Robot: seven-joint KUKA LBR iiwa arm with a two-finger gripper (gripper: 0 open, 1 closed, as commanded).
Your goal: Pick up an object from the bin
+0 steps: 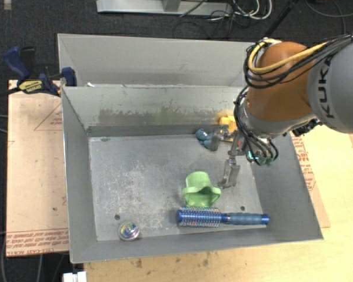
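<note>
My gripper [228,178] hangs low in the right half of the bin, its tip just right of a light green plastic cup-like piece [199,190] lying on the floor. A blue hairbrush [221,218] lies along the front wall, right below the green piece, bristle head to the left and handle to the right. Nothing shows in the gripper.
A blue-grey small figure [206,138] and a yellow piece [226,122] sit at the foot of the back wall, left of the arm's orange cover. A small shiny ball [129,231] rests in the front left corner.
</note>
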